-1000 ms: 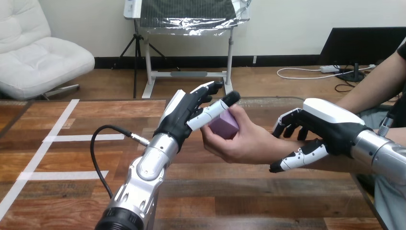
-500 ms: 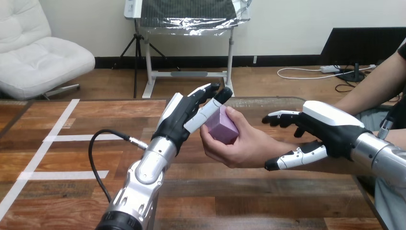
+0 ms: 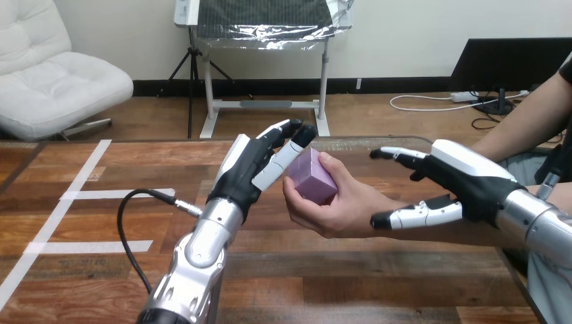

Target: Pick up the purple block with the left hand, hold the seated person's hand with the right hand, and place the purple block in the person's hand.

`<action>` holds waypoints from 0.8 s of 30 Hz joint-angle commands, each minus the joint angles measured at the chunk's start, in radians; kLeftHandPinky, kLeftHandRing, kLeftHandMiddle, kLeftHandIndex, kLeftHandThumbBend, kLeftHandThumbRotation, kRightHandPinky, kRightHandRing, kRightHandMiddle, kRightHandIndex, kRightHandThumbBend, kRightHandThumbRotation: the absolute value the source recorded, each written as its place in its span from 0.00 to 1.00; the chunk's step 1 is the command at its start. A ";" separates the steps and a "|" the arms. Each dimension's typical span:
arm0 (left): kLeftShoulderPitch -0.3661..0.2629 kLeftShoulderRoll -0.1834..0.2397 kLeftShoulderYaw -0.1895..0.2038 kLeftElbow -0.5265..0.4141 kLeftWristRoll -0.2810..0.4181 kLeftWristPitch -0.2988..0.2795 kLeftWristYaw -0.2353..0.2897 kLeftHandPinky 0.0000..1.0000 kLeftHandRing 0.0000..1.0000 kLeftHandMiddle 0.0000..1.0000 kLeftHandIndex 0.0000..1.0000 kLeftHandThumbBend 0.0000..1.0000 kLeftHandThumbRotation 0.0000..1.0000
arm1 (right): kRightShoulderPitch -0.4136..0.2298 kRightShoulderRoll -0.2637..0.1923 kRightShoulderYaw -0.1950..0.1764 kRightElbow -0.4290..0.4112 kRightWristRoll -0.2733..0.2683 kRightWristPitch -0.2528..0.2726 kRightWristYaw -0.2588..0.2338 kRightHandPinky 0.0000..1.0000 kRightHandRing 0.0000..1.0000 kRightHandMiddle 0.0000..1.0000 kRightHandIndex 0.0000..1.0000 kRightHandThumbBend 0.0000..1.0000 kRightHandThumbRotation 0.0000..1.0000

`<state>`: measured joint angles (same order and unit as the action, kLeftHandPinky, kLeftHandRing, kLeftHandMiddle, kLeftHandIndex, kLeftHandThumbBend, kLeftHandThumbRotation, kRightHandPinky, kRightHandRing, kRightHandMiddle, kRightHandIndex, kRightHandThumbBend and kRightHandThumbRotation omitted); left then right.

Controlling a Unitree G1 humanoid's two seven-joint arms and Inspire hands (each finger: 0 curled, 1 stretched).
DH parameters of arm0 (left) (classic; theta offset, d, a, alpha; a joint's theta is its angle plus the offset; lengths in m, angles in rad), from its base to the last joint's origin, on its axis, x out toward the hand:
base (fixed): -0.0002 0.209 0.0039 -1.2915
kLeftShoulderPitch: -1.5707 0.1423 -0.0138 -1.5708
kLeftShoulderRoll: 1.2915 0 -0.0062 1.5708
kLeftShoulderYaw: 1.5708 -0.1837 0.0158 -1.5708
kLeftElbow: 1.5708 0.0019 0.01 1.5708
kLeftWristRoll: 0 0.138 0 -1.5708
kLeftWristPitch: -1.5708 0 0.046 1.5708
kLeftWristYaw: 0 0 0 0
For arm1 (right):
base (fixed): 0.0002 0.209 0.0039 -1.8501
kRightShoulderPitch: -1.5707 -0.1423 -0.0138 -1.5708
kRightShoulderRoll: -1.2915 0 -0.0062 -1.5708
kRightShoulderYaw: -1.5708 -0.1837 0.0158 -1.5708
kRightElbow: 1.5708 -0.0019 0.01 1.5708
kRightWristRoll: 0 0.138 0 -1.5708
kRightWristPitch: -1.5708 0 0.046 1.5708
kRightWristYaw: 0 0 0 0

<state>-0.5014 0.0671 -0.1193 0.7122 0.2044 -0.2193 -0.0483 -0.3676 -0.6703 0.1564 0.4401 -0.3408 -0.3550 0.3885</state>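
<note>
The purple block (image 3: 311, 177) lies in the person's hand (image 3: 337, 202), which reaches in from the right above the table's middle with its fingers curled round the block. My left hand (image 3: 253, 169) is just left of the block, open, its straight fingers close beside or touching the block's left face. My right hand (image 3: 455, 179) is over the person's wrist, open, with its fingers stretched out above the wrist and its thumb below, apart from the skin.
A black cable with a metal plug (image 3: 183, 203) loops over the wooden table (image 3: 101, 202) beside my left forearm. White tape lines (image 3: 81, 196) mark the table's left part. The person's forearm (image 3: 533, 128) comes in from the right edge.
My right hand's fingers have uncurled above the person's wrist and spread open. My left hand has drawn back slightly left and down from the block, which stays in the person's hand.
</note>
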 commanded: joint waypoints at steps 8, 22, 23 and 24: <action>0.058 0.027 0.014 -0.192 -0.006 -0.041 0.013 0.93 0.92 0.90 0.86 0.96 1.00 | 0.030 0.039 -0.019 0.031 0.059 -0.005 -0.016 0.79 0.94 0.94 0.95 0.96 0.76; 0.188 0.048 0.033 -0.393 -0.023 -0.068 -0.001 0.90 0.88 0.89 0.85 0.83 1.00 | 0.049 0.060 -0.043 0.005 0.131 -0.005 -0.020 0.75 0.90 0.93 0.95 0.95 0.86; 0.204 0.049 0.037 -0.420 -0.028 -0.064 -0.005 0.90 0.88 0.88 0.85 0.82 1.00 | 0.051 0.064 -0.047 0.002 0.142 -0.010 -0.020 0.75 0.90 0.93 0.95 0.95 0.86; 0.214 0.049 0.040 -0.438 -0.031 -0.059 -0.007 0.90 0.88 0.88 0.85 0.80 1.00 | 0.053 0.065 -0.049 0.000 0.149 -0.014 -0.020 0.75 0.90 0.93 0.95 0.95 0.86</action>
<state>-0.3115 0.0882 -0.1032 0.4081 0.1965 -0.2592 -0.0507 -0.3314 -0.6549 0.1296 0.4411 -0.2324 -0.3665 0.3734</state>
